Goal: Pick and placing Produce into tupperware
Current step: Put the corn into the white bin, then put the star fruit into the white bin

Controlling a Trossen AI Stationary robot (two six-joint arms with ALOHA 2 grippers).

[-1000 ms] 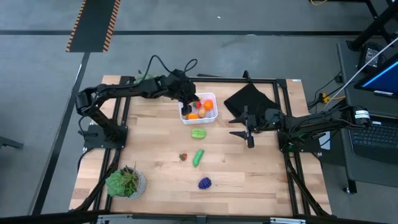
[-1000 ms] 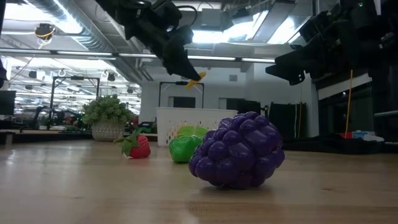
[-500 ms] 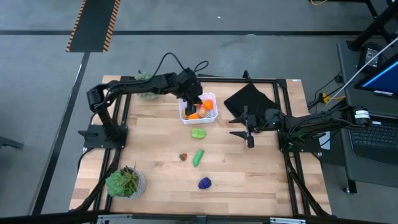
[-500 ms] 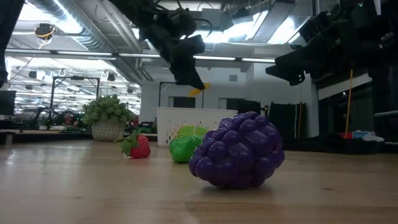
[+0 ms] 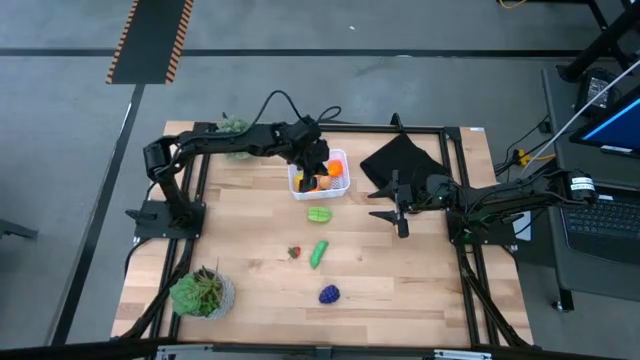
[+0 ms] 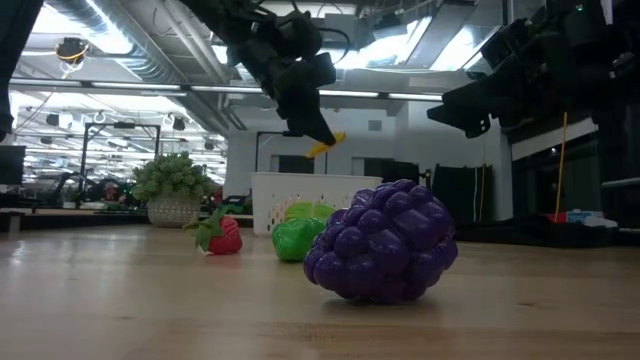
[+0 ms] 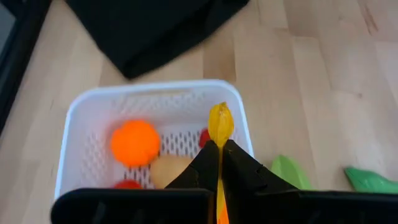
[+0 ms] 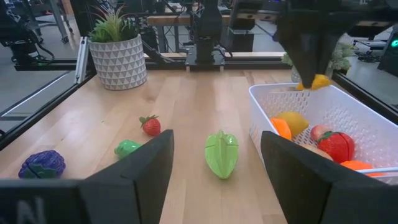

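Hovering over the white tub (image 7: 155, 102), the left gripper (image 7: 219, 149) pinches a yellow fruit (image 7: 220, 123) between its fingers. Several pieces lie inside below; four wait on the table (image 5: 250, 290). The right gripper (image 5: 398, 208) waits, fingers spread.

Grey concrete floor (image 5: 330, 25) all round the wooden table (image 5: 250, 290), a black-and-orange hazard strip (image 5: 150, 40) laid across it up top. Off to the side, a lit laptop screen (image 5: 615, 125). At table height, ceiling ducts (image 6: 110, 40) and bright strip lights (image 6: 60, 105) run into a workshop.
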